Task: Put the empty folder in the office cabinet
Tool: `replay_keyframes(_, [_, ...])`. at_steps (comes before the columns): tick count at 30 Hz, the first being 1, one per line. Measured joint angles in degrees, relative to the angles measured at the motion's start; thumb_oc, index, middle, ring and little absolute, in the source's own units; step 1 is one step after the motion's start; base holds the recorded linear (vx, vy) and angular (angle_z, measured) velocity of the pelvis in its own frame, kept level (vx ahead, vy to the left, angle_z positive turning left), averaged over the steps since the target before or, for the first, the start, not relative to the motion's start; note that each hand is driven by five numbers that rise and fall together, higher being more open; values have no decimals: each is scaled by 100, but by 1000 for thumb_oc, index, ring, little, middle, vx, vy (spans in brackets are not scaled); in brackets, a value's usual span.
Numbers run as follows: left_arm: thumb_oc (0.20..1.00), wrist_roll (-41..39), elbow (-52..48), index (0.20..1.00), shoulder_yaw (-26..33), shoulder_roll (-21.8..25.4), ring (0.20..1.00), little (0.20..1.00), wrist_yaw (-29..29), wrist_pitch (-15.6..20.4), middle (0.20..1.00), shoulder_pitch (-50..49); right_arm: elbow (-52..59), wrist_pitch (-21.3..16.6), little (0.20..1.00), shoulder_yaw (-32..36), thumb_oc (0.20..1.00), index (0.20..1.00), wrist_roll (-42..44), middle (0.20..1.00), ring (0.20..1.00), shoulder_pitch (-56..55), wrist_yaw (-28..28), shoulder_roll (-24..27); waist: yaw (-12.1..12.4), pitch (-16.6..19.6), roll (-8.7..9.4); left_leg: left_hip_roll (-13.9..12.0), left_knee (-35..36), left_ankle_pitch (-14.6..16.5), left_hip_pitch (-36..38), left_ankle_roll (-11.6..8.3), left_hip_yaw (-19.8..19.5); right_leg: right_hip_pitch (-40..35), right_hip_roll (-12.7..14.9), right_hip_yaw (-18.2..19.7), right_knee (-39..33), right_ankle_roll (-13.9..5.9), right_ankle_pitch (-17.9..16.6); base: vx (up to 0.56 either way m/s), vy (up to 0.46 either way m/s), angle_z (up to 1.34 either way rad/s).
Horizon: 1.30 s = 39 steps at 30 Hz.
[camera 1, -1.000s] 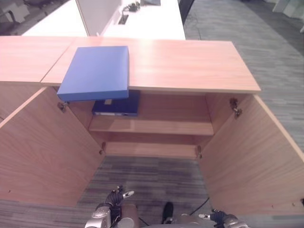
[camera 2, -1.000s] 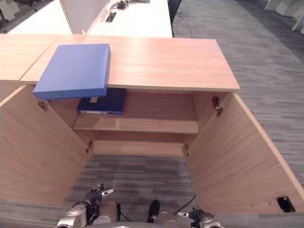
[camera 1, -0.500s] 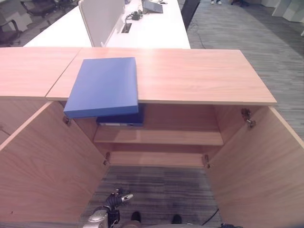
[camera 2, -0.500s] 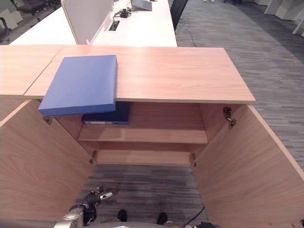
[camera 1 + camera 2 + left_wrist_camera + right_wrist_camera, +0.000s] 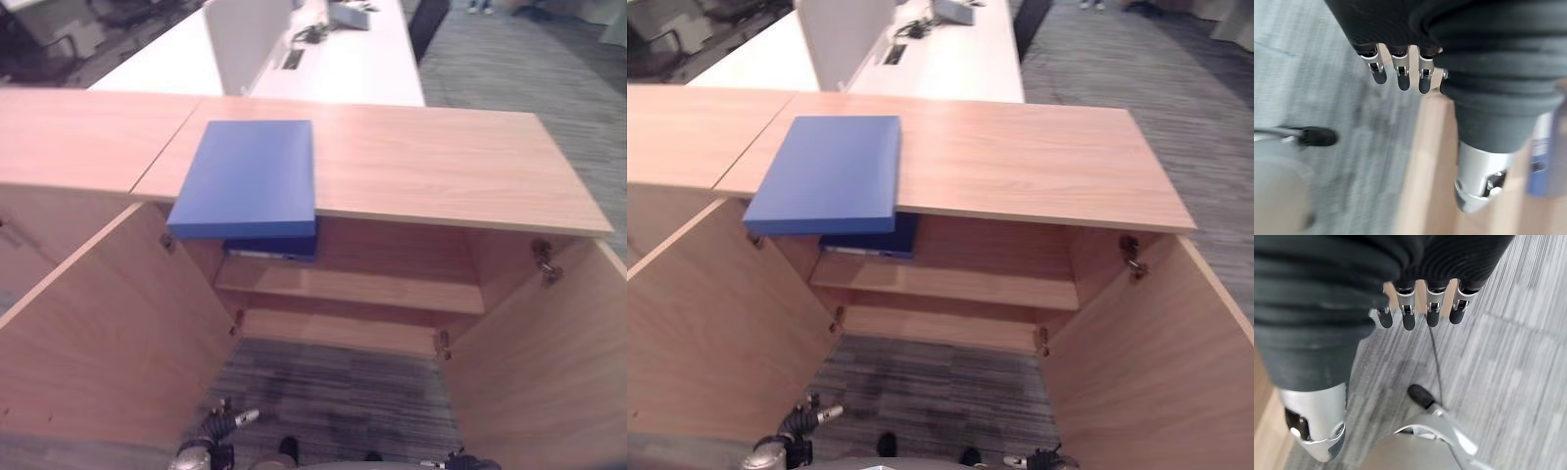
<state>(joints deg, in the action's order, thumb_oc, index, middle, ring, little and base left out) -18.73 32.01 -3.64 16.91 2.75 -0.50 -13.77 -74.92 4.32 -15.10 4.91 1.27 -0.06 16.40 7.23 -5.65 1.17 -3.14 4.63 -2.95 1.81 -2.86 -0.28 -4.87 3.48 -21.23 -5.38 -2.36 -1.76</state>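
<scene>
The blue folder (image 5: 247, 180) lies flat on the cabinet (image 5: 441, 166) top at upper left of centre, its near edge overhanging the open front. Under it, on the upper shelf (image 5: 372, 290), lies a darker binder (image 5: 279, 251). Both doors stand wide open, the left door (image 5: 108, 333) at lower left. The left hand (image 5: 220, 426) hangs low at the bottom edge, fingers (image 5: 1400, 73) straight and loose, holding nothing. The right hand (image 5: 1420, 303) hangs over the carpet, fingers likewise relaxed and empty.
</scene>
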Motion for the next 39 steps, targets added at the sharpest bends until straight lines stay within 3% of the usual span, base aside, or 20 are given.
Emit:
replay_keyframes(2, [1000,0,-402,1000,502,53,1000,1000,158,26,1000,-166,5,0,1000,13,1000,1000,0,1000,1000,12,-6,-27,107,-43,82,-12,-11,-36,-132,-13,-95,83,-17,-92,1,-3,17,-48,-67,27])
replay_keyframes(3, [1000,-1,-1067,1000,826,61,1000,1000,241,46,1000,-431,5,-3,1000,43,1000,1000,1,1000,1000,9,-14,-58,127,-117,159,-19,-10,-63,-146,-37,-144,87,-28,-123,1,1,20,-38,-56,16])
replay_keyframes(6, [1000,19,-1723,1000,1139,160,1000,1000,384,153,1000,-665,-5,-3,1000,179,1000,1000,2,1000,1000,-32,-96,-66,287,-157,208,-18,-12,-76,-146,-47,-187,93,-27,-170,0,9,31,-26,-47,11])
replay_keyframes(10, [1000,168,-1932,1000,1449,188,1000,1000,637,350,1000,-561,-4,-25,1000,178,1000,1000,2,1000,1000,18,-119,-123,376,-269,189,-3,-15,-106,-168,-57,-283,57,-20,-288,1,6,40,-16,-49,13])
replay_keyframes(15, [1000,248,-3078,1000,1725,144,1000,1000,1012,609,1000,-560,-13,-32,1000,188,1000,1000,11,1000,1000,18,-135,-199,440,-329,194,6,-44,-137,-247,-79,-430,56,-21,-438,0,-8,63,-8,-26,16])
replay_keyframes(21, [1000,995,-4037,1000,2262,333,1000,1000,1736,880,1000,-112,-20,-70,1000,185,1000,1000,20,1000,1000,63,-260,-200,483,-375,130,6,-59,-154,-228,-105,-490,6,-27,-498,0,2,86,3,-14,5])
replay_keyframes(26, [1000,1580,-4610,1000,2167,866,1000,1000,1876,1220,1000,434,-173,-138,1000,143,1000,1000,14,1000,1000,183,-316,-201,494,-405,62,10,-57,-153,-183,-107,-480,-34,-19,-486,0,1,85,23,6,-1])
replay_keyframes(29, [1000,1570,-5471,1000,1663,1576,1000,1000,1545,1194,1000,835,-291,-120,1000,134,1000,1000,-3,1000,1000,201,-313,-178,438,-411,82,13,-18,-154,-71,-105,-440,-113,-12,-454,6,7,89,27,28,-5])
replay_keyframes(32, [1000,1577,-5649,1000,1478,1776,1000,1000,1300,1337,1000,1239,-328,-120,1000,144,1000,1000,-58,1000,1000,256,-295,-186,265,-358,47,17,21,-154,10,-105,-390,-149,-2,-404,1,6,89,45,21,-11])
replay_keyframes(34, [1000,1596,-5703,1000,1359,2191,1000,1000,977,1295,1000,1388,-330,-115,1000,133,1000,1000,-165,1000,1000,267,-218,-179,145,-344,13,5,41,-151,100,-107,-301,-191,-11,-321,1,6,87,25,17,-17])
replay_keyframes(39, [1000,1802,-5714,1000,1033,2261,1000,1000,708,1235,1000,1701,-328,-111,1000,113,1000,1000,-172,1000,1000,225,-97,-167,-43,-215,-85,-1,46,-149,152,-105,-267,-222,-14,-287,0,6,87,25,2,-4])
